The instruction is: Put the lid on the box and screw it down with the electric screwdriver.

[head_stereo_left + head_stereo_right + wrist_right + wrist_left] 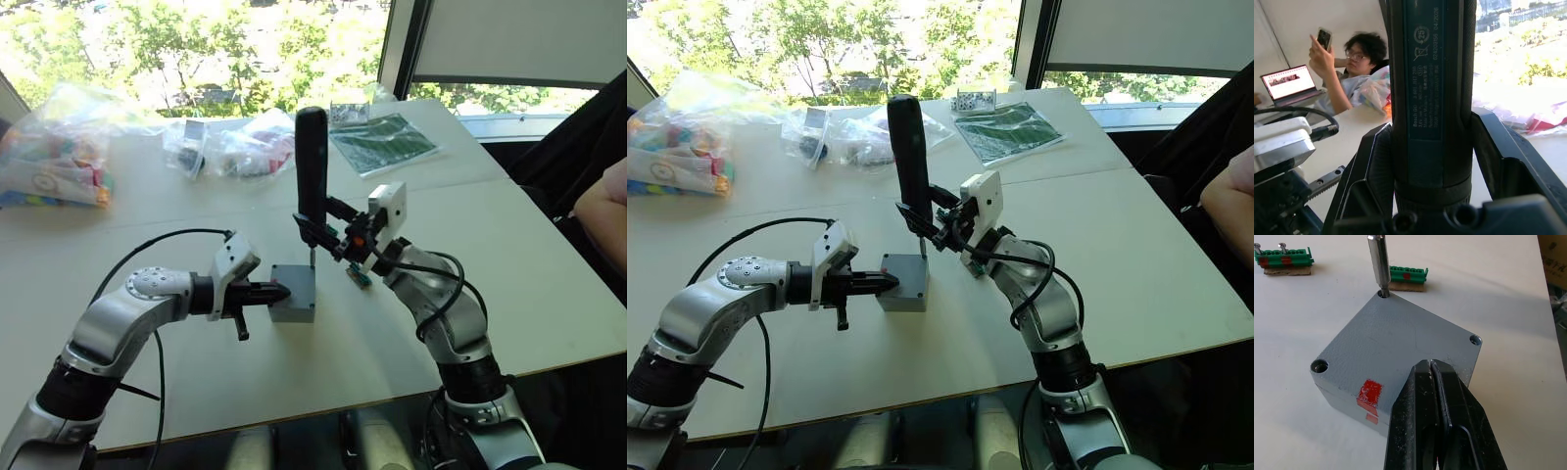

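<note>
The grey box (294,304) stands mid-table with the lid (1396,338) lying flat on it. A red mark (1370,391) spans the lid's rim and the box's side. My left gripper (1430,367) is shut, with its tips resting on the lid's near edge, seen from the head as the left gripper (280,292) against the box's left side. My right gripper (313,231) is shut on the electric screwdriver (313,162) and holds it upright. The screwdriver's metal bit (1378,264) stands in the lid's far corner hole (1383,294). Two other corner holes are open.
Two green terminal blocks (1408,274) (1283,259) lie on the table beyond the box. Plastic bags (59,152) (235,147) and a green sheet (382,142) lie at the back. A person's arm (602,206) is at the right edge, and a person with a phone (1352,63) sits by a laptop (1288,83).
</note>
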Available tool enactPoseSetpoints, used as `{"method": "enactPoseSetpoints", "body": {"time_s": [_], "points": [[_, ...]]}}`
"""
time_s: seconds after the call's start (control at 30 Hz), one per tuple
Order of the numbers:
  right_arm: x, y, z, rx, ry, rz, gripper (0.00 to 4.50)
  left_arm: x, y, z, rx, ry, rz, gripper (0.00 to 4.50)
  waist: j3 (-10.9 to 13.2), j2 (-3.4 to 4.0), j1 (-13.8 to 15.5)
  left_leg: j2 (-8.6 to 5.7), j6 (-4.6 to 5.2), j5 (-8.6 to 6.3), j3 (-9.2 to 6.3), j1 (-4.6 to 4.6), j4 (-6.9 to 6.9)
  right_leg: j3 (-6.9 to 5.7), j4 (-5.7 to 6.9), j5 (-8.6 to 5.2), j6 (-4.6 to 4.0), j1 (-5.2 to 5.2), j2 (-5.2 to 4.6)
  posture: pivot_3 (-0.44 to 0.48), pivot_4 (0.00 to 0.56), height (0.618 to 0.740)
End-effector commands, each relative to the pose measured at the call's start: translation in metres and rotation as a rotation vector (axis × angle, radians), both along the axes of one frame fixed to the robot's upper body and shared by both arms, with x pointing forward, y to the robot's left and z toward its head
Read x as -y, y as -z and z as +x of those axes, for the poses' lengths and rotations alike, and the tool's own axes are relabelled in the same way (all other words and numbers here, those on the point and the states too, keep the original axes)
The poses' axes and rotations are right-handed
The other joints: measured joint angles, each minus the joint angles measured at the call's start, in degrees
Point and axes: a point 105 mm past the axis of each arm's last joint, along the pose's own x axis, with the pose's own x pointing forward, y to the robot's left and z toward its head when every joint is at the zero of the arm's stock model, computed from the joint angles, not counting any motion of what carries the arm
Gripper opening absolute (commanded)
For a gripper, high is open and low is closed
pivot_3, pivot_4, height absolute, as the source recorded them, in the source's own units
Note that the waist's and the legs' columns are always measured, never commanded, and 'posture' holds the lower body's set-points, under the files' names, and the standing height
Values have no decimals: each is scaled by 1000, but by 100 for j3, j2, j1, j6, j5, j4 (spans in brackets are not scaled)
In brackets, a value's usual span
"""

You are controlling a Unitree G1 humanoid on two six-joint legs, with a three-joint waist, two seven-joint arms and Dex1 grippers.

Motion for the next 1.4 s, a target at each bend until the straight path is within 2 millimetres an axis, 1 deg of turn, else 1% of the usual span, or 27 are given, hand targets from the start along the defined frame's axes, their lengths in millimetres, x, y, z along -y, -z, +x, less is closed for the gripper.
{"method": "enactPoseSetpoints", "body": {"time_s": [0.03,0.1,0.2,0.4,0.7,1.07,1.2,1.27,1.4], "points": [[1,39,3,-103,16,-79,1941,-3,6,-2,-17,-12,28,0,-23,-1,0,0,0,0,0,4,0,0,-1,-1,1,5,0,0,150,740],[2,48,3,-120,27,-83,1941,-3,5,-2,-16,-14,29,0,-33,-4,3,0,1,0,0,22,-2,0,-5,-4,2,22,0,0,150,740],[2,57,2,-131,29,-101,1941,-3,5,-3,-18,-15,30,0,-46,-4,4,0,8,-6,0,80,-13,-1,-23,-14,5,76,-2,0,150,740],[3,67,6,-163,57,-118,1941,-3,5,-3,-20,-23,27,0,-62,-5,2,0,9,-7,0,80,-18,-2,-26,-17,5,76,-3,0,150,740],[4,67,9,-160,59,-121,1941,-5,6,-5,-25,-35,25,0,-118,-4,8,0,9,-8,-1,80,-19,-3,-30,-19,6,77,-6,0,150,740],[6,59,11,-141,61,-111,1941,-5,8,-3,-26,-46,19,0,-121,-3,8,0,9,-8,-1,79,-22,-5,-36,-20,8,76,-8,0,150,740],[9,50,13,-116,69,-91,1941,-5,9,-3,-27,-47,16,0,-121,-3,11,-1,9,-9,-2,77,-23,-6,-38,-21,9,76,-10,0,150,740],[10,36,14,-84,72,-58,1941,-6,9,-4,-29,-50,16,0,-121,-3,11,-1,8,-9,-2,77,-23,-7,-39,-21,9,76,-11,0,150,740],[21,-28,18,25,90,106,1941,-9,11,-4,-38,-66,5,0,-109,2,15,-1,8,-9,-3,68,-23,-8,-41,-21,10,69,-12,0,150,740]]}}
